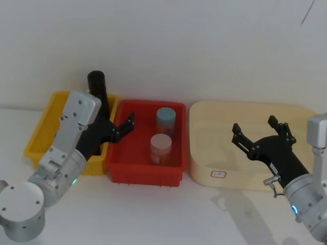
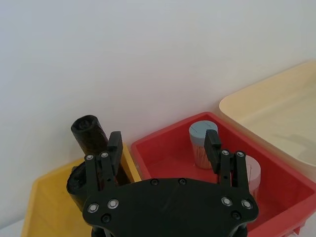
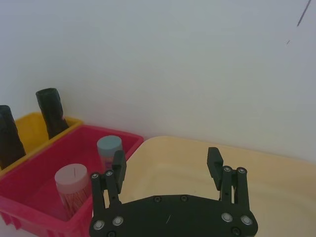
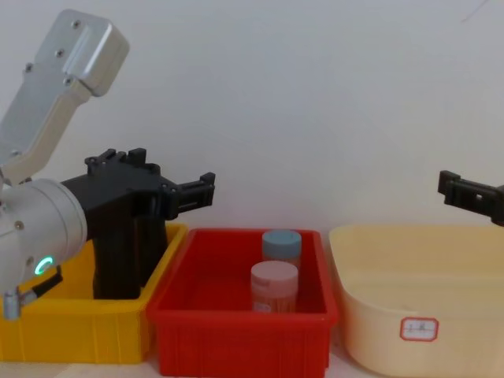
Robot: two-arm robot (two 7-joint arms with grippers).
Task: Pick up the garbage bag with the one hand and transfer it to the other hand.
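The garbage bag (image 1: 97, 84) (image 2: 89, 131) (image 3: 51, 111) is a matte black roll standing upright at the back of the yellow bin (image 1: 38, 138). A second black roll (image 2: 76, 185) (image 3: 7, 136) stands beside it in the same bin. My left gripper (image 1: 118, 122) (image 2: 164, 145), on the arm with the green light, hovers open over the border between the yellow and red bins, just right of the garbage bag. One finger (image 2: 115, 143) is close beside the bag, and nothing lies between the fingers. My right gripper (image 1: 254, 124) (image 3: 166, 158), with a blue light, is open above the beige tub.
The red bin (image 1: 143, 171) in the middle holds a blue-lidded jar (image 1: 166, 118) and a pink-lidded jar (image 1: 161, 145). The beige tub (image 1: 204, 148) stands on the right. A white wall rises close behind all three containers.
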